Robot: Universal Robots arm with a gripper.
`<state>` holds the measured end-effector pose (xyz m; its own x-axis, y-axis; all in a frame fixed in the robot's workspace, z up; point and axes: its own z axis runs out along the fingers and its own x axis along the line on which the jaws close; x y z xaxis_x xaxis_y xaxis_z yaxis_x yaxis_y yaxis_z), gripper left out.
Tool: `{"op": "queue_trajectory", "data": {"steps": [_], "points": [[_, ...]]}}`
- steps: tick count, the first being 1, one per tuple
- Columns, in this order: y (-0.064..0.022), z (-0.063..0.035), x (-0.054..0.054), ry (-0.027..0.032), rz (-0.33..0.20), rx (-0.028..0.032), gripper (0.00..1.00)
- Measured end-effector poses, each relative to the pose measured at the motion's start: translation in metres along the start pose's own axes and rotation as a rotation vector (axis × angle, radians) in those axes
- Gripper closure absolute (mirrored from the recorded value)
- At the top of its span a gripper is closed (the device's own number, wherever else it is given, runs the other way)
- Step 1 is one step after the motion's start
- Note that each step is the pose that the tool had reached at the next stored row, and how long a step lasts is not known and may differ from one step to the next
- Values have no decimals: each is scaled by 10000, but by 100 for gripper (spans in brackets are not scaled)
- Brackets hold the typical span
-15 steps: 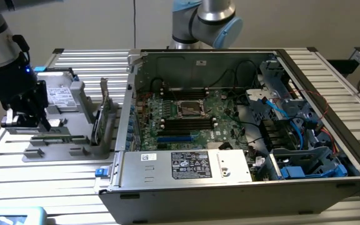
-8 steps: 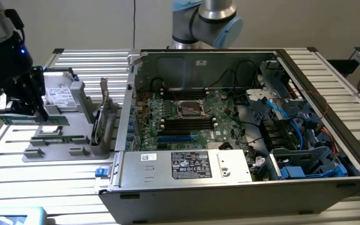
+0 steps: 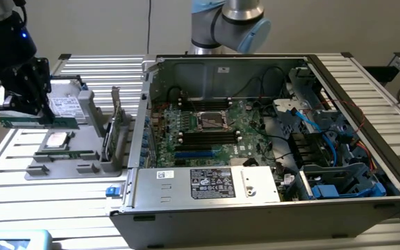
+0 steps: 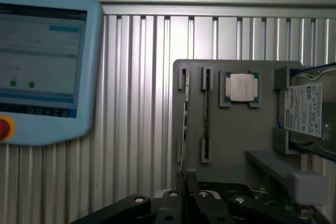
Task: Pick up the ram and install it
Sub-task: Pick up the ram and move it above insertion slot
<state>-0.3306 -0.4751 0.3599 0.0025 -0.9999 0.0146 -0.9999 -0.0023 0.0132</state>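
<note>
One arm (image 3: 228, 23) at work, cut off by the frame's top edge at the back and again at the exterior view's left. Its gripper (image 3: 19, 115) hangs there above the tray (image 3: 61, 167), jaws pinched together on the ram (image 3: 5, 121). The ram lies level in the grip, clear of the tray. One end pokes out past the fingers, the other runs across in front of the drive (image 3: 66, 104). The fingers cover its middle, so chips and label are hard to read.

On the tray, the CPU (image 3: 58, 139) lies flat on the near side of the drive. The card (image 3: 114, 122) stands on edge at the side next to the case (image 3: 255, 224). The case lies open, well apart from the gripper, board (image 3: 214, 130) facing up. Its dark slots beside the socket are all empty.

Over to the wrist view: the gripper (image 4: 186, 182) is mostly dark, fingertips merging with shadow. A thin strip (image 4: 184, 124) runs from them across the tray (image 4: 231, 129), seen edge-on, and I cannot tell if it is the held ram or a stick sitting in the tray. The CPU (image 4: 240, 86) shows plainly, while the drive (image 4: 304, 108) and the pendant (image 4: 42, 66) are both cut by the frame edge
</note>
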Motion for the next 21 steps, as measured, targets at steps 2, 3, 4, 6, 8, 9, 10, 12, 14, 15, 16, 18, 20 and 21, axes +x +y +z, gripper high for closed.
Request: {"op": "queue_trajectory", "data": {"steps": [2,3,4,6,8,9,10,12,14,15,16,18,20,21], "points": [[-56,-91,9,0,0,0,87],[-85,-136,14,1,0,-2,87],[-116,-184,19,0,1,-1,87],[-180,-275,32,1,0,-3,87],[-257,-356,48,0,0,-3,87],[-300,-390,56,-1,0,-2,87],[-344,-426,64,0,0,-3,87],[-432,-490,81,-3,0,-2,87],[-521,-553,98,-5,1,-3,87],[-566,-580,105,-8,0,-2,87],[-611,-598,110,-11,-1,0,87],[-704,-629,118,-13,0,-2,87],[-794,-653,124,-14,0,-3,87],[-838,-662,126,-14,0,-3,87]]}}
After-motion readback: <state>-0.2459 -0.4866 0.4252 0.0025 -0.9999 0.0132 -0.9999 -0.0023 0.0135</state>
